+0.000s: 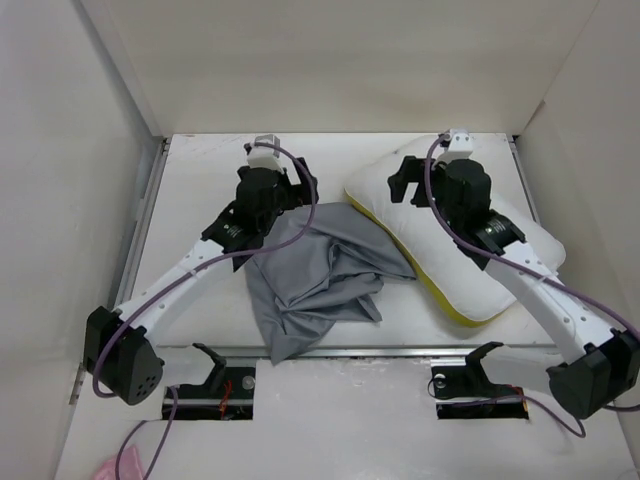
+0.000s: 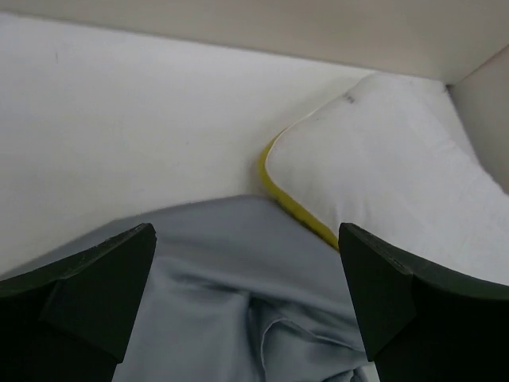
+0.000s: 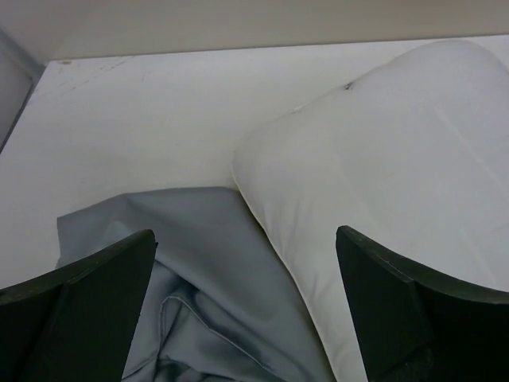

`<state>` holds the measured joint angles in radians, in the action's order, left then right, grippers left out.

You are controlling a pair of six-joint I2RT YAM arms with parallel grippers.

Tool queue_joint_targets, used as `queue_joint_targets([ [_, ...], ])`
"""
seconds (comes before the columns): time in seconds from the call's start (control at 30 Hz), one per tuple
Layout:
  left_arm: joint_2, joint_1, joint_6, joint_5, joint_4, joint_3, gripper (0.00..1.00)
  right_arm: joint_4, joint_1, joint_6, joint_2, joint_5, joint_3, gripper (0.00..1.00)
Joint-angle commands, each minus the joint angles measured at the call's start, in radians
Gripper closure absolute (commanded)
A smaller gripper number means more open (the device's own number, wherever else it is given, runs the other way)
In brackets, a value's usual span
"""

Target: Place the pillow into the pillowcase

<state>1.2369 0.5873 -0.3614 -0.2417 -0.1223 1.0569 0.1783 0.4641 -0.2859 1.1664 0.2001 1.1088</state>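
- At the near edge of the desk [image 1: 200, 180], two black brackets [image 1: 222, 372] sit by cut-outs, with a metal rail running just behind them; a pink scrap [image 1: 105, 467] shows at the bottom left corner.
- Left arm [image 1: 190, 265] reaches from its base at the near left toward the middle; right arm [image 1: 545, 290] reaches from the near right, passing over the pillow.
- Pillowcase [image 1: 320, 270] lies crumpled and wrinkled mid-desk, between the two arms, nearer the left one.
- Left jaws stand wide apart with nothing between them, hanging over the far left corner of the pillowcase; the tips are well clear of the cloth.
- Pillow [image 1: 470, 255] lies slantwise on the right half of the desk, outside the pillowcase, its yellow band [image 1: 445, 300] along the near-left side touching the grey cloth.
- Right jaws are also spread wide and empty, above the pillow's far left end, close to where it meets the pillowcase.
- Writing: none that can be read; a small dark mark [image 2: 348, 99] sits near the pillow's far corner, too small to make out.
- Bare desk shows left of and beyond the pillowcase, up to the far wall [image 1: 340, 60].
- Side walls [image 1: 60, 200] close in left and right; the pillow's right end lies near the right one.
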Motion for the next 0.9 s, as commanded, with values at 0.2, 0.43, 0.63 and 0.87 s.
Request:
queue_joint_targets([
  [0.2,0.073,-0.023,-0.279,-0.113,0.249,-0.212,0.00,0.027,-0.005,0.071,0.088,-0.139,-0.035,0.00],
  [0.43,0.160,-0.037,-0.310,-0.012,0.196,-0.256,0.20,0.189,0.079,0.114,0.165,0.042,-0.002,0.03],
  [0.63,0.272,-0.046,-0.301,-0.039,0.177,-0.184,0.64,0.220,0.102,0.079,0.328,0.079,0.008,0.03],
  [0.87,0.251,-0.057,-0.300,-0.024,0.277,-0.165,1.00,0.182,0.148,0.108,0.363,-0.014,-0.046,0.04],
])
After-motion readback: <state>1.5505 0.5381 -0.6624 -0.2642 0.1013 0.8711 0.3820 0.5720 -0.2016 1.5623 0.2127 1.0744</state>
